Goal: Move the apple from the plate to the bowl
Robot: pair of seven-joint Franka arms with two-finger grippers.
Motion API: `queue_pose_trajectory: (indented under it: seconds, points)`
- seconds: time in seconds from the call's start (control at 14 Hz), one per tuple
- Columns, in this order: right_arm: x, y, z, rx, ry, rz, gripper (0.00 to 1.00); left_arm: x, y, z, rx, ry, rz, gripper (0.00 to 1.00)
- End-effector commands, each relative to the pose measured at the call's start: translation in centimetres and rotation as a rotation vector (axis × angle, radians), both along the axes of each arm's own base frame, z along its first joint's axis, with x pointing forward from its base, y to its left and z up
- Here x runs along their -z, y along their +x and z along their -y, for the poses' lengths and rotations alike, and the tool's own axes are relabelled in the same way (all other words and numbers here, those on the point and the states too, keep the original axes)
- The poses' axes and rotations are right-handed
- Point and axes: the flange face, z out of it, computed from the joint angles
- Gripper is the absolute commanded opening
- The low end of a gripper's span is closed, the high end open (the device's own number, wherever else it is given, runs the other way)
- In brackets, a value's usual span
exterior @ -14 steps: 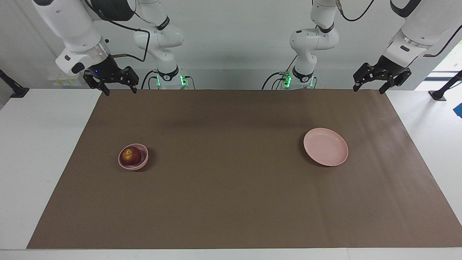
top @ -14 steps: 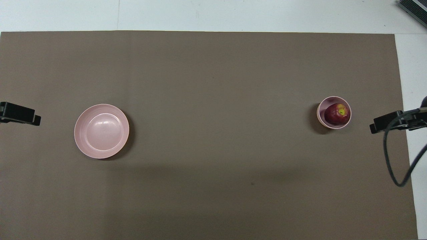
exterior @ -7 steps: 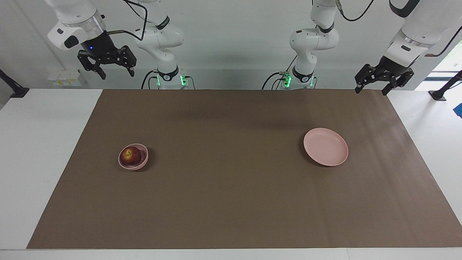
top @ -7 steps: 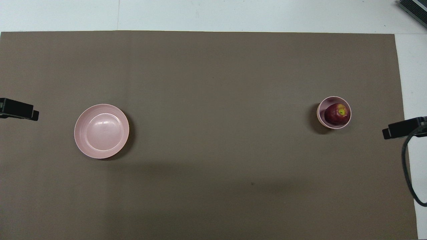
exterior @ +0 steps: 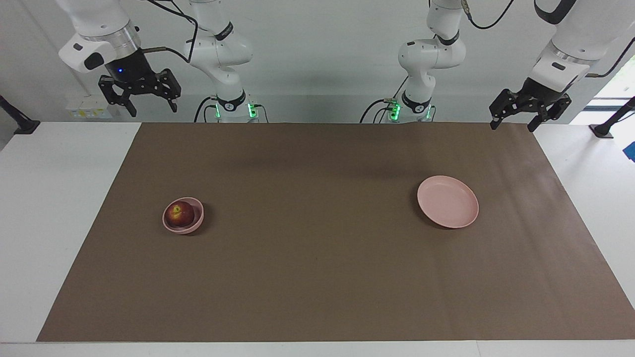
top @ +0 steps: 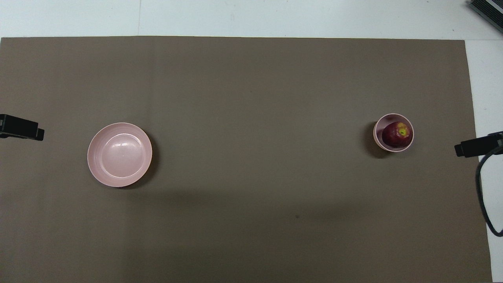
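High above the middle of the table's side at the right arm's end, the right gripper (exterior: 139, 100) hangs with its two fingers spread wide and nothing between them; in the overhead view only a dark tip of it (top: 477, 144) shows at the edge, over the mat's side edge. The left gripper (exterior: 514, 118) hangs over the middle of the brown mat's side at the left arm's end, and its fingers are likewise parted and bare; in the overhead view just its dark tip (top: 21, 129) shows at the edge. Both arms wait, well apart from everything on the mat. The apple (exterior: 180, 213) (top: 397, 134) sits in the bowl (exterior: 197, 224) (top: 379, 140), stem dimple with its yellowish patch turned upward, filling most of the bowl's hollow. The bowl stands on the mat toward the right arm's end of the table. The plate (exterior: 448, 202) (top: 119, 154) lies flat on the mat toward the left arm's end, well apart from the bowl, with nothing on it.
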Motion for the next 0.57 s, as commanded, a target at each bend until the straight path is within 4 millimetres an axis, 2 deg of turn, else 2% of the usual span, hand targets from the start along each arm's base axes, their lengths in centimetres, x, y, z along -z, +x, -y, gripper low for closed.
queue_pose_trajectory:
  seconds: [0.0, 0.5]
  points:
    - [0.02, -0.94, 0.32, -0.01, -0.006, 0.016, 1.0, -0.08, -0.38, 0.16, 0.006, 0.021, 0.019, 1.0]
    - [0.41, -1.07, 0.21, 0.045, 0.009, -0.003, 1.0, 0.0, -0.44, -0.08, 0.001, 0.021, 0.016, 1.0]
